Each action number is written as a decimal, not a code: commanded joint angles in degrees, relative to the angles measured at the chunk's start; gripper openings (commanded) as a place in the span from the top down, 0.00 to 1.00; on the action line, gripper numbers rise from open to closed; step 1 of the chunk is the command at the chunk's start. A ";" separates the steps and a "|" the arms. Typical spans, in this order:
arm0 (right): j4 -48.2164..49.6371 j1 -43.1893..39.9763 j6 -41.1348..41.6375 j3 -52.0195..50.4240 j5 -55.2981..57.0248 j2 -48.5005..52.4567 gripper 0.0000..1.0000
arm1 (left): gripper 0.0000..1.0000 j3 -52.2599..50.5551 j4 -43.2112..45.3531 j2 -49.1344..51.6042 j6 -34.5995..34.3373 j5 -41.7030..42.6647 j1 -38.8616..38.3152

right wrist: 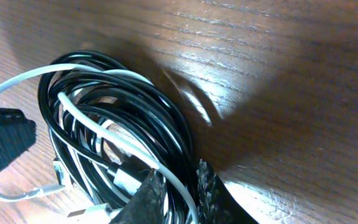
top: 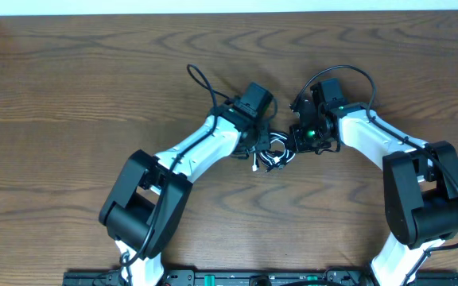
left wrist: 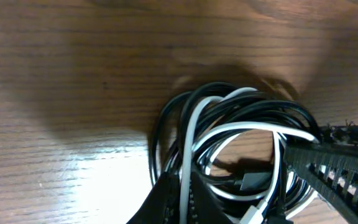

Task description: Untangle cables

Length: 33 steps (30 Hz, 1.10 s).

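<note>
Brown wood-grain table (top: 70, 79) fills the overhead view, and the cables (top: 274, 157), black and white cords in a small knot, lie near its middle. Both arms reach in from the near edge. The left claw (top: 262, 143) sits at the knot's left side and the right claw (top: 295, 147) at its right, too small here to read either grip.

Left wrist view: the cables (left wrist: 229, 130) form a tight coil of black loops crossed by white strands, flat on the table. The left claw (left wrist: 235, 177) is closed on the cables, its fingers (left wrist: 340, 171) shut with a white strand between them.

Right wrist view: the cables (right wrist: 117, 118) lie left of centre, with a white plug end (right wrist: 82, 214) at the near edge. The right claw (right wrist: 180, 196) is clenched on the cables, black and white strands pinched in the narrow gap between its fingers (right wrist: 213, 193).
</note>
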 commanded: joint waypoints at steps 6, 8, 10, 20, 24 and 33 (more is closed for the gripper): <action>0.07 0.79 -0.42 0.11 0.55 0.55 0.88 | 0.78 -0.44 0.87 0.52 -3.54 -6.38 -1.77; 0.07 0.83 -0.42 0.11 0.52 0.55 0.88 | 0.77 -0.44 1.11 1.18 -3.63 -6.38 -1.75; 0.07 0.83 -0.42 0.11 0.55 0.55 0.87 | 0.75 -0.44 1.51 1.60 -3.63 -6.36 -1.75; 0.02 0.87 -0.39 0.11 0.92 0.55 0.87 | 0.70 -0.46 2.12 2.93 -3.91 -6.32 -1.77; 0.00 0.87 -0.39 0.11 0.94 0.55 0.87 | 0.70 -0.46 2.12 4.46 -4.90 -6.32 -1.75; -0.07 0.87 -0.42 0.11 0.98 0.55 0.87 | 0.92 -0.42 0.31 2.73 -4.42 -5.44 0.28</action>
